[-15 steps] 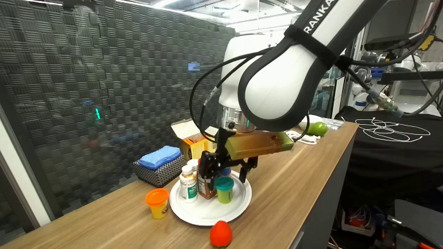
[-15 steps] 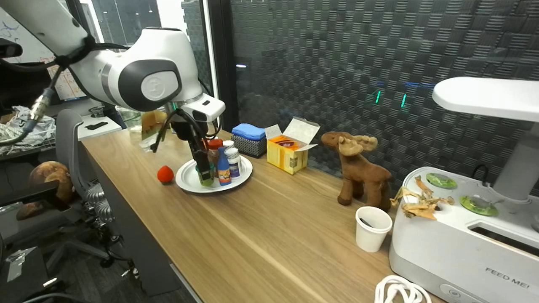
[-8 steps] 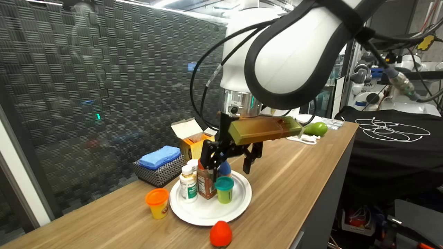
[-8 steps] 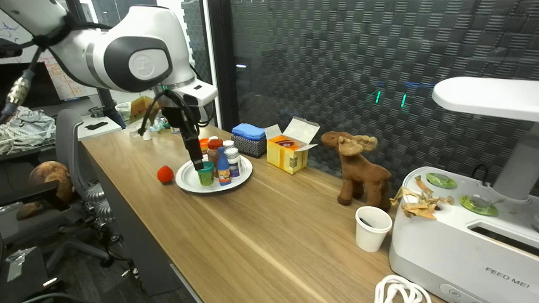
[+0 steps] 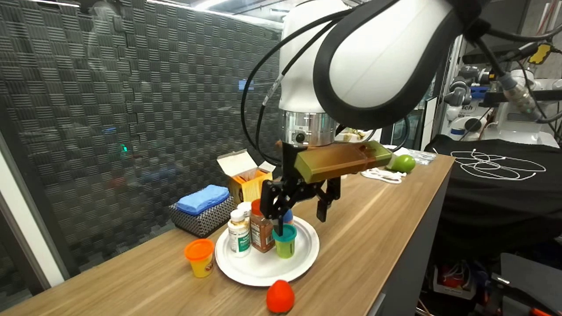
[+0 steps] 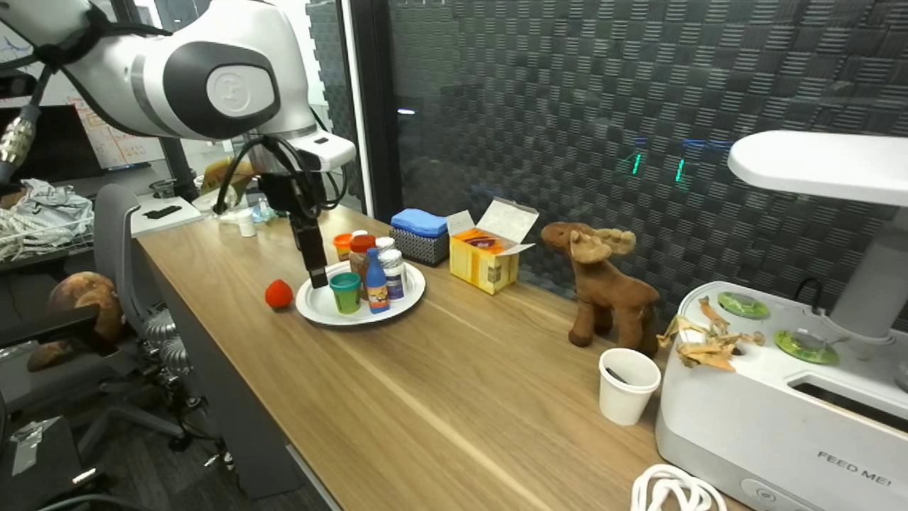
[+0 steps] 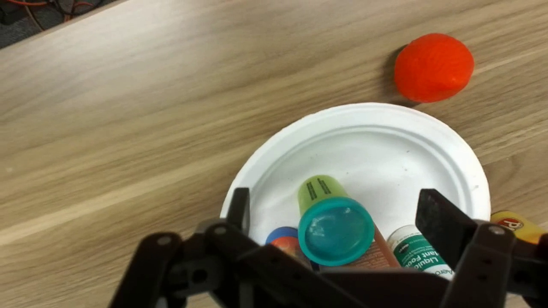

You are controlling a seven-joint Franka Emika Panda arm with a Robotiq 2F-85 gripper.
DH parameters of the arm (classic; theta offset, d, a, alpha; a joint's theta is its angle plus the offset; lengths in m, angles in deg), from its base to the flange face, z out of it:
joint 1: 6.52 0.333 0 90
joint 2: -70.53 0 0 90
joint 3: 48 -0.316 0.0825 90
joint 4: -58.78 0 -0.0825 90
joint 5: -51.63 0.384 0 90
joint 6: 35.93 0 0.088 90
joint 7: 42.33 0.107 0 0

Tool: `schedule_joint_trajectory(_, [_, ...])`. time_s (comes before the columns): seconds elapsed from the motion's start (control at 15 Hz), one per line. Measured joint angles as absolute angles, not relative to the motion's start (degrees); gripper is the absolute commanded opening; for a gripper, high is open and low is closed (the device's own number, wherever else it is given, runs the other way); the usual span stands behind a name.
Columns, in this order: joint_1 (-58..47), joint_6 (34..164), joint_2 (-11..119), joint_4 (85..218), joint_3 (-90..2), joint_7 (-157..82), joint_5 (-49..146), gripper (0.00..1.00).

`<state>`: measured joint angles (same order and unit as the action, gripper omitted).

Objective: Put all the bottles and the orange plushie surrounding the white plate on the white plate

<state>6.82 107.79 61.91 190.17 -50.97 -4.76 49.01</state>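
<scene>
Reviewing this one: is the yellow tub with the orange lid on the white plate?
No, in an exterior view the yellow tub stands on the wooden tabletop beside the white plate.

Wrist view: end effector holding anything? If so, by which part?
Nothing. The end effector is open, and the teal-lidded tub seen between its jaws stands on the white plate with a gap on either side.

"FEED ME!" on white appliance (image 6: 770, 429); "Liquid", "lant Food", "Aero" on green-labelled bottle (image 7: 418, 251).
</scene>
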Motion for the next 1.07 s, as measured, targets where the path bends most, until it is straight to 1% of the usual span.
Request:
schedule_joint_trajectory(0.6, [6.83,107.13,61.65,188.75,-52.19,-5.18,47.45,1.0])
schedule_joint_trajectory(1.07, [12.79,95.23,60.18,177.88,-59.84,-7.85,41.67,1.0])
